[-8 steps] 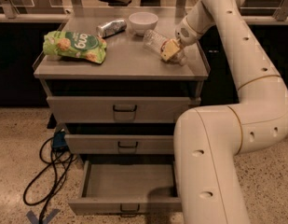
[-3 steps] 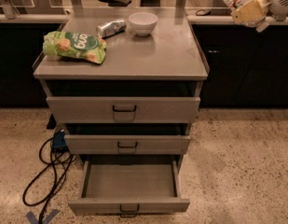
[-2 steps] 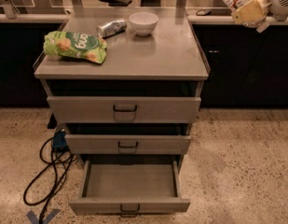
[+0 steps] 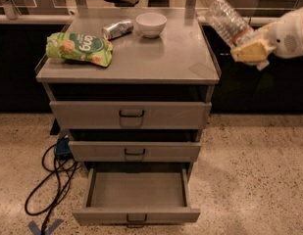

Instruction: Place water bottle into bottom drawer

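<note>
The water bottle [image 4: 226, 20], clear and crinkled, is held tilted in the air to the right of the cabinet top, its base pointing up and left. My gripper [image 4: 249, 45] is shut on its lower end, with yellowish fingers [image 4: 253, 51] around it, at the right edge of the view. The bottom drawer [image 4: 136, 214] is pulled out below, its flat grey inside bare, well down and left of the gripper.
On the cabinet top [image 4: 156, 58] lie a green snack bag [image 4: 78, 48], a silver can [image 4: 117, 29] and a white bowl [image 4: 151, 23]. The two upper drawers [image 4: 130, 115] stand slightly ajar. A black cable [image 4: 53, 180] lies on the speckled floor at the left.
The arm lifted the bottle off the cabinet top and swung out to the right. Over the last second the gripper and bottle have come slightly down.
</note>
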Controlling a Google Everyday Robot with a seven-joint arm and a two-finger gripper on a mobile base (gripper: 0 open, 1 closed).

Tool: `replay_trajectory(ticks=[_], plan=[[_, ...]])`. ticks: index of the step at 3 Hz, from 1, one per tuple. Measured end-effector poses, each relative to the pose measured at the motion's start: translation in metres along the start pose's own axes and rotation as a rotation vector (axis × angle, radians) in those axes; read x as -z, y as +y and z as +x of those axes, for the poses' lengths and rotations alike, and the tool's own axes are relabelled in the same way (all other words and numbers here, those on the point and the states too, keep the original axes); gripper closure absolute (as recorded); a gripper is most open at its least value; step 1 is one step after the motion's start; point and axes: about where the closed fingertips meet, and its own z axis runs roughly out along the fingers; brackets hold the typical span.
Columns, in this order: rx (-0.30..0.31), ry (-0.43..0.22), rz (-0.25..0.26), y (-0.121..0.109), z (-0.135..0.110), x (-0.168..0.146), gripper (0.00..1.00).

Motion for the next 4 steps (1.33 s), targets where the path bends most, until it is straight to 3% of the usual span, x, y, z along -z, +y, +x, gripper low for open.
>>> replay_trajectory(ticks=[1, 2, 3, 4], plan=[[0.006, 0.021, -0.17, 0.058, 0.061, -0.026, 1.0], [-0.023, 0.108, -0.315, 0.107, 0.125, -0.054, 1.0], [-0.023, 0.108, -0.315, 0.107, 0.125, -0.054, 1.0], [-0.035, 0.12, -0.331, 0.114, 0.14, -0.058, 1.0]])
